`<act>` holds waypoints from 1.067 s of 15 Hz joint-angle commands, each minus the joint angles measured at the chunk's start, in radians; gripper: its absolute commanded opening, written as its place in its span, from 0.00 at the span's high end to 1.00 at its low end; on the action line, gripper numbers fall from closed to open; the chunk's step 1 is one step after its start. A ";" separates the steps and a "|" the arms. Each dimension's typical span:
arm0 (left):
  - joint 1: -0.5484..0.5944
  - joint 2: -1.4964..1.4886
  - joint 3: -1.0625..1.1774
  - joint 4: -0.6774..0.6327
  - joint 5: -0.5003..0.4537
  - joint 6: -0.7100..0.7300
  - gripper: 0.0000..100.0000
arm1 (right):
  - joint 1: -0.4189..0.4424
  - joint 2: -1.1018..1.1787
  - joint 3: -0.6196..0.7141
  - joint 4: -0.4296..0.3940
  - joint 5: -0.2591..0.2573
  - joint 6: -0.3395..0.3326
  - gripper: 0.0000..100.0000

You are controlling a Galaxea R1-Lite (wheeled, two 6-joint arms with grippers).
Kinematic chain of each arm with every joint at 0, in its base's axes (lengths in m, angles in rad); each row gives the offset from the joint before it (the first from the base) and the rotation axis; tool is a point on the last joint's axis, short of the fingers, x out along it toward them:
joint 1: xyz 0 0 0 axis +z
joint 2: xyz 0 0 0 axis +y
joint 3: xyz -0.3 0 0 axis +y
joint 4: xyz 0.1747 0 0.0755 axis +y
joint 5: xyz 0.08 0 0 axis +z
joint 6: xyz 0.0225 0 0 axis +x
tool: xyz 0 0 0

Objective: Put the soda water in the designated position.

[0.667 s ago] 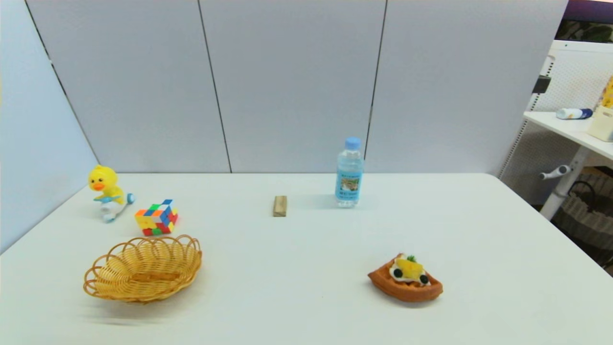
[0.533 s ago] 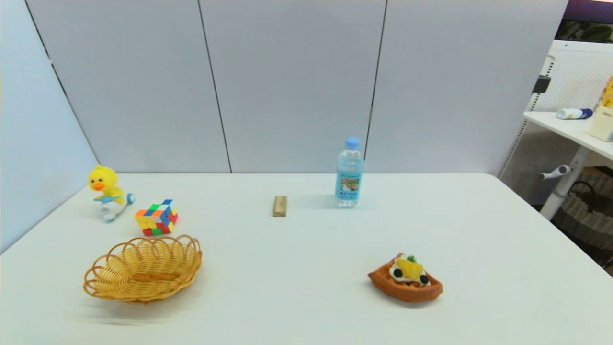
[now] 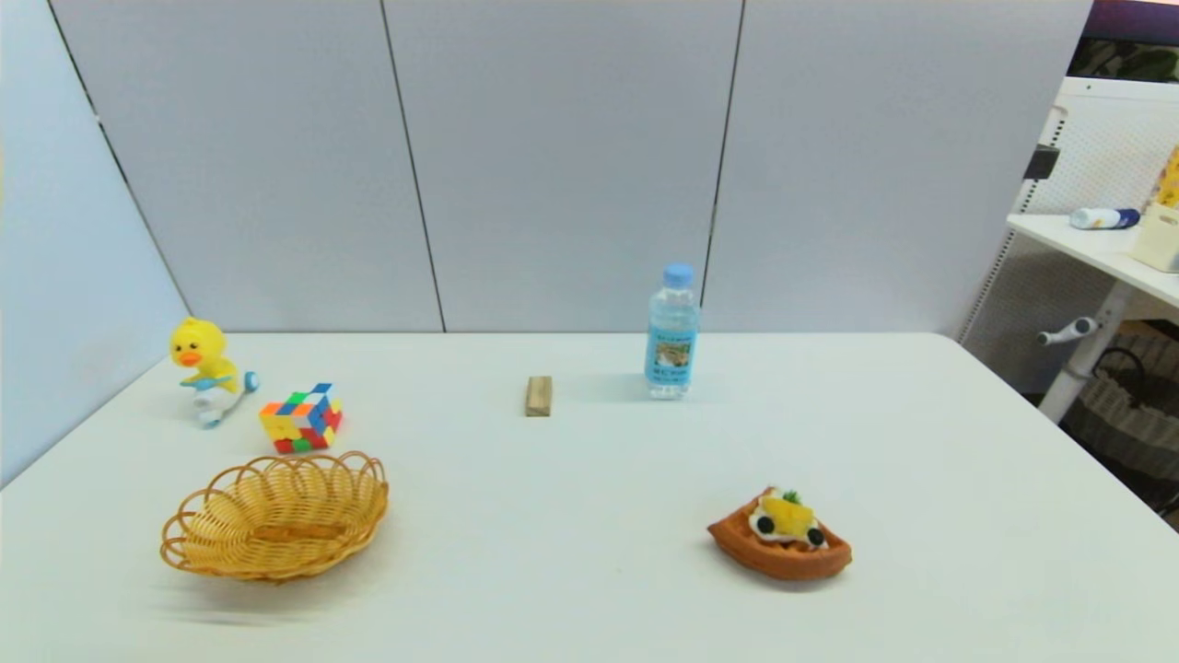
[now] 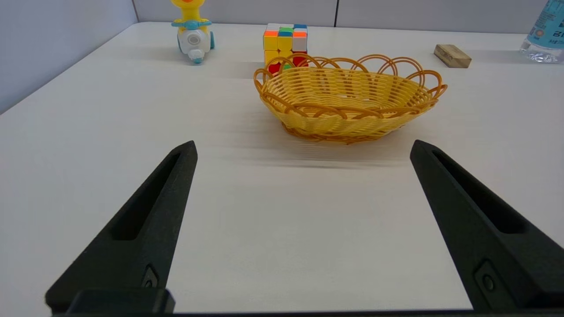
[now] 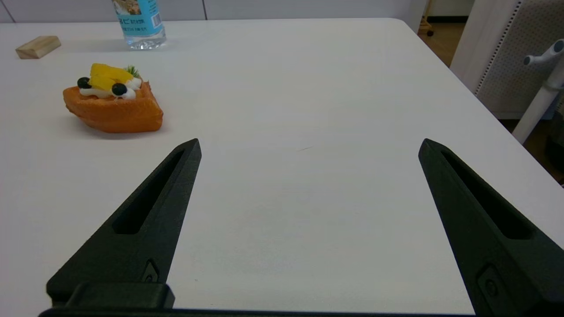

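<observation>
The soda water (image 3: 671,333), a clear bottle with a light-blue cap and blue label, stands upright near the table's back edge, right of centre; its lower part shows in the right wrist view (image 5: 139,24) and its edge in the left wrist view (image 4: 543,35). Both arms are out of the head view. My left gripper (image 4: 303,147) hovers open over the near left of the table, facing the wicker basket (image 4: 350,103). Over the near right of the table my right gripper (image 5: 309,145) is open and holds nothing, far from the bottle.
A wicker basket (image 3: 274,517) sits front left, with a colour cube (image 3: 301,419) and a yellow duck toy (image 3: 208,366) behind it. A small wooden block (image 3: 539,396) lies left of the bottle. A toy waffle (image 3: 779,536) lies front right. The table's right edge (image 5: 484,114) is close.
</observation>
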 commanded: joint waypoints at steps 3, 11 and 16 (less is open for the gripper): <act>0.000 0.000 0.000 0.000 -0.001 0.000 0.00 | 0.000 0.001 0.000 0.001 0.000 0.000 0.00; 0.002 0.242 -0.103 -0.077 -0.002 -0.013 0.00 | 0.000 0.001 0.000 0.001 0.000 0.000 0.00; -0.138 0.728 -0.615 -0.104 -0.004 0.000 0.00 | 0.000 0.001 0.000 0.001 0.000 0.000 0.00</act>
